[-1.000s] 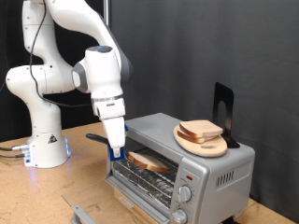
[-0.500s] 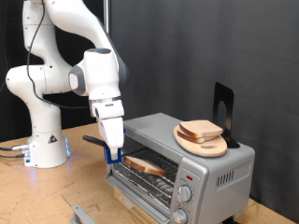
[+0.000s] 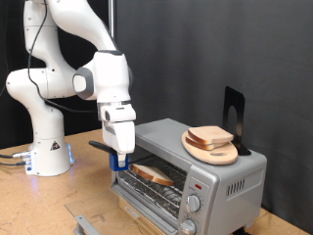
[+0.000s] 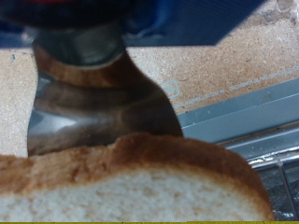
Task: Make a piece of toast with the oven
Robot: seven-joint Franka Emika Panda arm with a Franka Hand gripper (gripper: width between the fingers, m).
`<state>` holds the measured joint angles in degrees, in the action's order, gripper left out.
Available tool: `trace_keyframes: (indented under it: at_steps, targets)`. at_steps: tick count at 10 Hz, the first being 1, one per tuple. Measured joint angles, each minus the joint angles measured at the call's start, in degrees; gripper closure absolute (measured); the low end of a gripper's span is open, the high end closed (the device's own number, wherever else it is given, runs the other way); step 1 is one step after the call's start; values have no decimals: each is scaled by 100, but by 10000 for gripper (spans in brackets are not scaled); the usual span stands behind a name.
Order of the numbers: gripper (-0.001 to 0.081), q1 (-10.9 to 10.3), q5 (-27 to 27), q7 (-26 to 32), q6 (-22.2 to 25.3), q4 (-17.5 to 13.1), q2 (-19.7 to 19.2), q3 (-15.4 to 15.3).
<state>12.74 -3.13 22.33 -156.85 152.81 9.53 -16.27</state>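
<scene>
Silver-grey, the toaster oven (image 3: pixel 191 166) stands on the wooden table (image 3: pixel 20 201), towards the exterior view's right, with its glass door (image 3: pixel 147 211) dropped open and the wire rack (image 3: pixel 161 186) showing inside. One piece of toast (image 3: pixel 155 173), pale with a tan-brown crust, lies flat on that rack just inside the opening. On the oven's roof sits a round wooden board (image 3: pixel 210 149) carrying more bread slices (image 3: pixel 211 136), stacked one on another, with a dark upright stand (image 3: pixel 233 117) behind them.

White and jointed, the robot arm (image 3: pixel 68 73) reaches down from its base at the exterior view's left. Its gripper (image 3: pixel 119 160), tipped with blue, hangs just outside the oven mouth at the opening's left edge, close beside the toast on the rack.

From the wrist view, the toast (image 4: pixel 131 182) fills the lower part of the frame, its crust arched across a grey metal tool (image 4: pixel 98 107) that runs under it; a strip of oven rack (image 4: pixel 276 173) shows at one side. The jaws are parted, though how far I cannot tell, and they grip the metal tool.
</scene>
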Motion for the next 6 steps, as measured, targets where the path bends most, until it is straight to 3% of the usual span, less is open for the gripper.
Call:
trace_keyframes:
  at_steps: [6]
  targets:
    - [540,-1,496,1121,199,0,60,400]
